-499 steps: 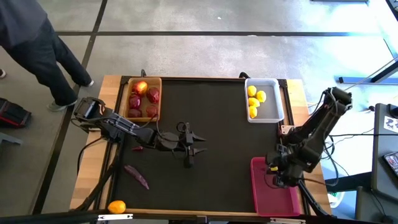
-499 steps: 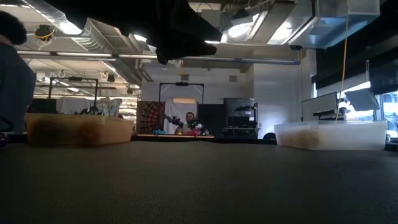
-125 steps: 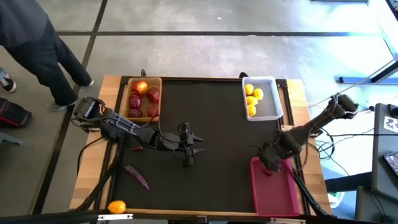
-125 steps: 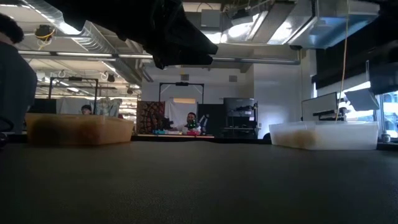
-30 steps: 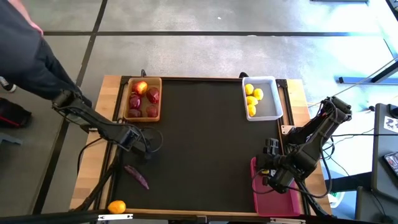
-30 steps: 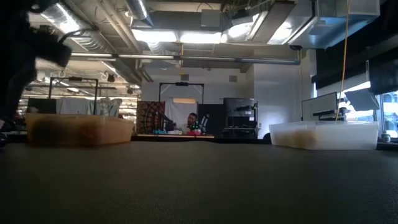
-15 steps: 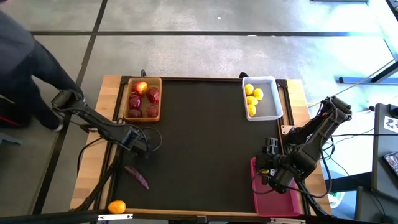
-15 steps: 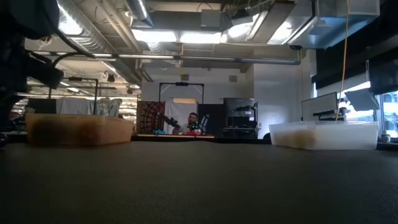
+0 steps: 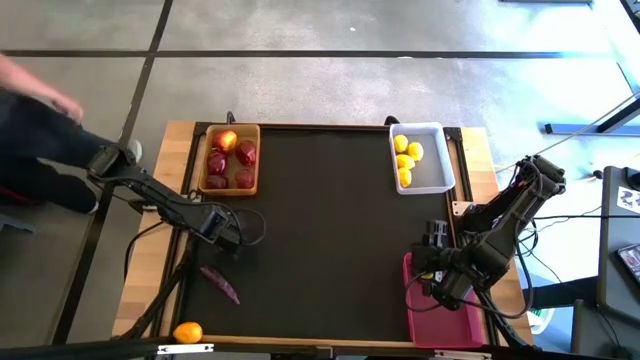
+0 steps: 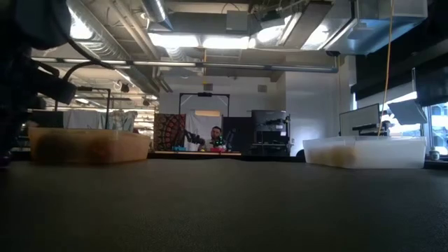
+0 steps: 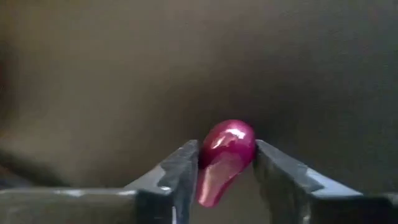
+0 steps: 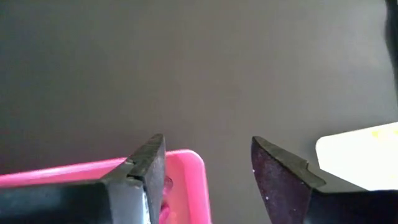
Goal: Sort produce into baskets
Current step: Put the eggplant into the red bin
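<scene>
A small glossy purple-red piece of produce (image 11: pixel 227 140) sits between the fingers of my left gripper (image 11: pixel 225 168), which is low over the mat near the table's left edge (image 9: pixel 230 242). A longer purple-red piece (image 9: pixel 220 284) lies on the mat nearer the front, and an orange fruit (image 9: pixel 187 332) sits at the front left corner. The wooden basket (image 9: pixel 256 160) holds dark red fruits, the white basket (image 9: pixel 432 182) yellow ones. My right gripper (image 9: pixel 432 272) hangs open over the far left corner of the pink basket (image 12: pixel 186 163). My left gripper pinches the small purple-red piece between its two fingers, one fingertip (image 11: pixel 185 163) on each side of it near its rounded end (image 11: pixel 231 132). The fingers slant down from the table's left side. Whether the piece lies on the mat or is lifted, I cannot tell.
The black mat (image 9: pixel 330 230) lies open between the baskets. In the low view the wooden basket (image 10: pixel 87 145) and the white basket (image 10: pixel 367 150) stand at the far edge. A person (image 9: pixel 40 150) stands beyond the table's left edge.
My left arm has come down a little at the table's left side, toward the mat. The person beyond the left edge has shifted. My right arm has kept still.
</scene>
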Available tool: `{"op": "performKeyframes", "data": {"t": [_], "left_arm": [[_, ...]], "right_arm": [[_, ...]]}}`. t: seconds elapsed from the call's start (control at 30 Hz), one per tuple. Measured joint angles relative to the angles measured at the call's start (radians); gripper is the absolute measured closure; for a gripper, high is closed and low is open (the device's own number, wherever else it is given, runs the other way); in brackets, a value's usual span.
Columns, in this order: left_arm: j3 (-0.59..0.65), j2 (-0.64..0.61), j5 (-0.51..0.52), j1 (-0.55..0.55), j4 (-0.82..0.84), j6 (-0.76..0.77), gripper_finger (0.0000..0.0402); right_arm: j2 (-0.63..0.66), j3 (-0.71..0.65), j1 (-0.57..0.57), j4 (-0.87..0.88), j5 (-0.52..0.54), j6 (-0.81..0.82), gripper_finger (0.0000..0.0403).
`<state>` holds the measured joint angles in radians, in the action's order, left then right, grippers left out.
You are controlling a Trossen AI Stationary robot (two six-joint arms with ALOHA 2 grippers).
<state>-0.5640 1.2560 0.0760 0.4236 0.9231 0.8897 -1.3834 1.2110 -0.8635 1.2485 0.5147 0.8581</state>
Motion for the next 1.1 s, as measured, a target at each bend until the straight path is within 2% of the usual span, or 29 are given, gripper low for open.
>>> {"op": "performKeyframes", "data": {"t": [0.17,0.3,0.57,0.87,0.97,1.1], "left_arm": [[0.000,0.000,0.008,0.000,-0.016,-0.051,0.0290],[0.000,0.000,0.019,0.000,-0.024,-0.053,0.0303],[-0.039,0.000,0.028,0.000,-0.027,-0.052,0.0305],[-0.145,0.000,0.105,0.000,-0.031,-0.071,0.0302],[-0.168,0.000,0.139,0.000,-0.077,-0.107,0.0303],[-0.173,0.000,0.173,-0.001,-0.219,-0.166,0.0302]], "right_arm": [[0.000,0.000,0.000,0.028,-0.001,0.000,0.0205],[0.000,0.000,0.000,0.028,0.000,0.000,0.0205],[0.000,0.000,0.000,0.028,0.001,0.000,0.0205],[0.000,-0.001,0.000,0.025,0.054,0.002,0.0205],[0.000,-0.001,0.000,0.025,0.087,0.003,0.0205],[0.000,-0.004,0.000,0.002,0.124,-0.004,0.0205]]}}
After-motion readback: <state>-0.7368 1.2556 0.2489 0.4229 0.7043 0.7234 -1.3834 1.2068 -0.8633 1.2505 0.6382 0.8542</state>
